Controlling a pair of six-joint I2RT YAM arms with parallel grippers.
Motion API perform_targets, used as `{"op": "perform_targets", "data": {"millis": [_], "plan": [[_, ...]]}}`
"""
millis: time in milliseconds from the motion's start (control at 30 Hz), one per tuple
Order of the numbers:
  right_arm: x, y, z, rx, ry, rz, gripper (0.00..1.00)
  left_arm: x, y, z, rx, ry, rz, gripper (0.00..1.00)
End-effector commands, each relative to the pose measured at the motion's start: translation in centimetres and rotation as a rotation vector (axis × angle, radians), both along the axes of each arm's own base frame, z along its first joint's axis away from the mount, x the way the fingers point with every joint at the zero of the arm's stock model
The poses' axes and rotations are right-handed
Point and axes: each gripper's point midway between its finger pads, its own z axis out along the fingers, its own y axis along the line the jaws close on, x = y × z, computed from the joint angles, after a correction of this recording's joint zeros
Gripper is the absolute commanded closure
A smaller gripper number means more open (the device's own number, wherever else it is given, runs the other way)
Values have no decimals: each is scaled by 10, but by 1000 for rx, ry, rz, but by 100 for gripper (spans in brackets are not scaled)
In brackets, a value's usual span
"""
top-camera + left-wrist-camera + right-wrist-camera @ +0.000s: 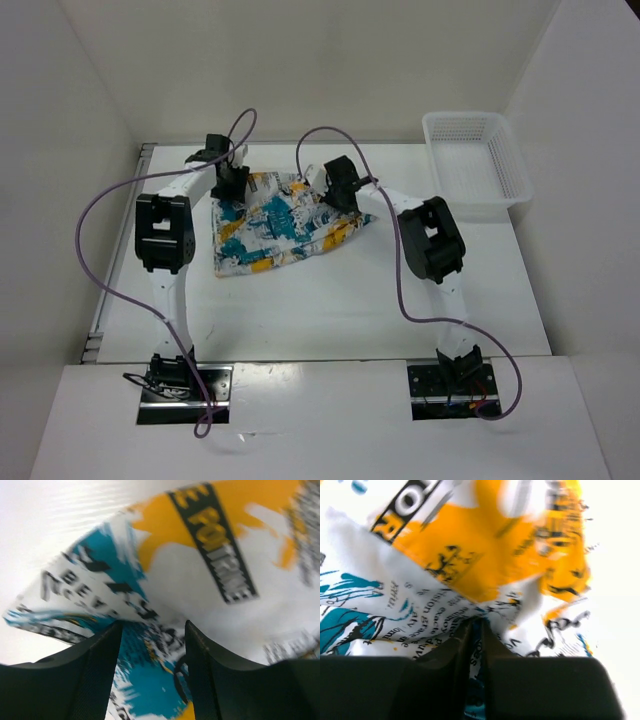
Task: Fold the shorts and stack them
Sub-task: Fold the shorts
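You can see print on the shorts [200, 580]: in the left wrist view, a black band carries yellow and white letters too blurred to read, and black letters beside the teal patch start "BE"; the right wrist view shows large letters on a black band and small, partly legible text

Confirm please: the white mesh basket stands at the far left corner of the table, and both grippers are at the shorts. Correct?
Not quite. The white mesh basket stands at the far right corner, as the top external view shows. The left gripper and right gripper are indeed at the shorts.

White shorts [278, 222] printed teal, orange-yellow, black, white mesh basket [510, 165], black fingers [95, 675]
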Motion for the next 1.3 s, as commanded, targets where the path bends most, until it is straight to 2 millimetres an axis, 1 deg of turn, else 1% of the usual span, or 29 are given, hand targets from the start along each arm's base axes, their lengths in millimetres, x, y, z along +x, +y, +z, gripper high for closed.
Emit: {"op": "perform_targets", "data": {"millis": [0,33,67,100,133,167,200,233,267,300,333,367,400,433,467,500,533,567,600,633,700,733,767,800,833,967,1067,1167,1267], "plan": [[24,31,66,214,-92,-70,79,21,2,59,-30,-135,-6,38],[20,34,71,242,-75,-69,69,21,2,73,-31,-160,-7,36],[19,35,81,280,-79,-99,64,19,2,82,-31,-169,-7,36],[16,35,102,311,-101,-110,59,15,2,103,-32,-195,-7,36],[13,34,110,327,-106,-120,54,4,0,105,-41,-172,-14,35],[10,33,117,345,-109,-131,52,-5,-1,109,-48,-161,-19,35],[7,27,128,380,-112,-167,52,-17,-1,124,-49,-168,-19,35],[7,21,131,400,-111,-197,50,-41,1,106,-46,-89,-18,35],[9,14,136,424,-115,-228,50,-55,1,101,-45,-57,-17,35],[8,7,134,457,-97,-283,50,-71,2,109,-44,-52,-17,35],[13,-13,133,473,-96,-338,50,-90,3,101,-43,-2,-16,37],[14,-21,128,498,-80,-390,50,-118,0,90,-59,51,-26,39],[17,-29,128,512,-76,-413,50,-130,1,85,-74,72,-24,40],[22,-42,128,535,-68,-439,52,-145,-5,90,-107,76,-43,41],[25,-50,120,552,-48,-470,53,-165,-2,74,-126,129,-35,41],[30,-64,115,561,-39,-499,53,-173,-3,72,-150,141,-37,43],[29,-65,105,565,-3,-496,53,-179,-5,75,-198,140,-42,43],[30,-68,100,570,11,-497,51,-184,-7,70,-226,159,-44,43],[31,-70,89,569,34,-500,49,-194,-11,64,-248,184,-52,43],[34,-73,88,584,44,-497,44,-198,-9,61,-265,196,-42,43],[39,-82,82,592,54,-509,40,-207,-8,53,-290,227,-34,43],[35,-77,75,601,92,-492,38,-209,-4,50,-292,234,-19,43],[34,-75,75,608,99,-484,38,-209,0,48,-293,231,-6,43],[32,-74,68,599,118,-477,38,-206,1,48,-292,217,-8,42],[31,-72,69,607,126,-467,38,-210,1,42,-309,241,0,42],[12,-56,62,640,231,-386,38,-208,-4,38,-340,249,-12,42],[1,-57,47,623,272,-386,40,-207,-4,32,-340,261,-9,44],[-2,-58,43,614,279,-382,41,-208,-7,26,-361,291,-13,45],[-2,-58,43,614,279,-382,41,-210,0,13,-327,334,10,49]]}}
